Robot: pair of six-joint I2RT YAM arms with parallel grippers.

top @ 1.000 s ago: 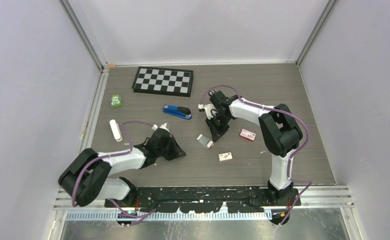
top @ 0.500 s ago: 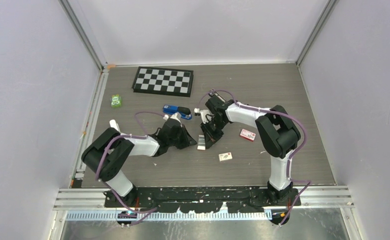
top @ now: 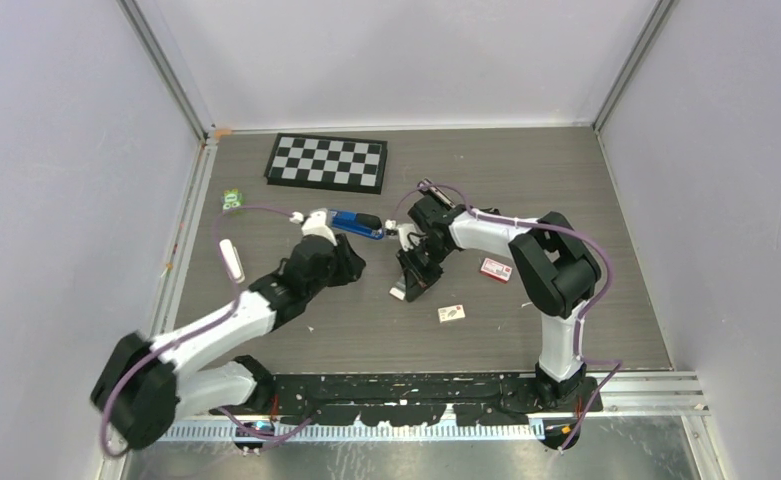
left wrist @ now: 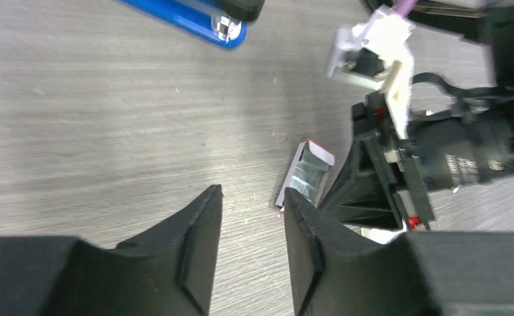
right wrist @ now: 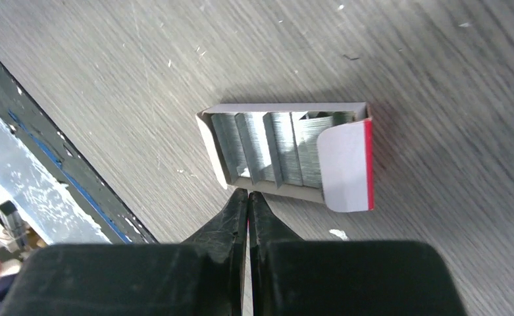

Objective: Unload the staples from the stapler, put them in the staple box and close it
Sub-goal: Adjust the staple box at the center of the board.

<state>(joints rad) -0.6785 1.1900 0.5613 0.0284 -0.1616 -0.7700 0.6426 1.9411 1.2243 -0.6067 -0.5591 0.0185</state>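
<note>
The blue stapler (top: 355, 224) lay on the table (top: 566, 180) just on the near side of the chessboard (top: 328, 161), held by neither arm, and the black one lay open behind my right arm, so I judged its staples already out. My left gripper (left wrist: 251, 194) hung near the blue one, jaws a narrow way apart with nothing between them. My right gripper (right wrist: 248, 195) was pinched shut and empty, tips at the rim of an open staple box (right wrist: 283, 155).
</note>
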